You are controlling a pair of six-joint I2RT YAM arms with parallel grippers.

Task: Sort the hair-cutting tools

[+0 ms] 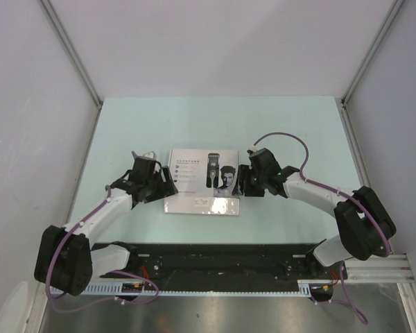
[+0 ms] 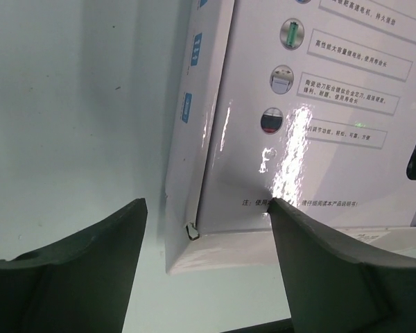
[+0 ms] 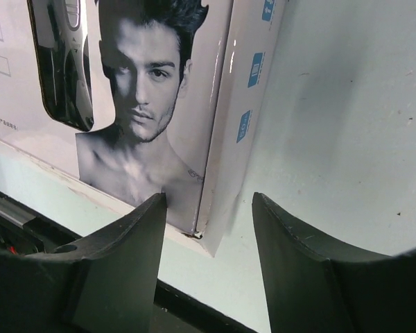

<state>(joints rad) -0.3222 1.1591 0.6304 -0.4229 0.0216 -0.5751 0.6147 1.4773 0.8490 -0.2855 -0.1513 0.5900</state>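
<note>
Room: white panel walls close in the left, far and right sides, with grey strips in the far corners.
Bench (image 1: 194, 118): pale green and matte, with a black base plate (image 1: 215, 260) along its near edge where both arms are bolted.
Left arm (image 1: 100, 211): black and white with a purple cable along it. It reaches from the near left corner toward the middle and ends at the left edge of the box.
Right arm (image 1: 319, 191): the same build, with a purple cable looping above its wrist. It reaches in from the near right and ends at the right edge of the box.
Box (image 1: 202, 180): white, flat and closed, lying on the middle of the bench between the two arms. Its lid has printed text on the left, a picture of a clipper in the middle and a man's face on the right.
Hair-cutting tools: I cannot tell where they lie. Only the printed clipper on the lid shows.
Left jaws: apart and clamped on nothing. The dark fingers (image 2: 69, 270) straddle the box's near left corner, one over bare bench, the other over the printed text. I cannot tell whether its tip touches the lid.
Right jaws: apart and clamped on nothing. The fingers (image 3: 118, 270) straddle the box's near right corner, one over the printed man's chest, the other over bare bench.
</note>
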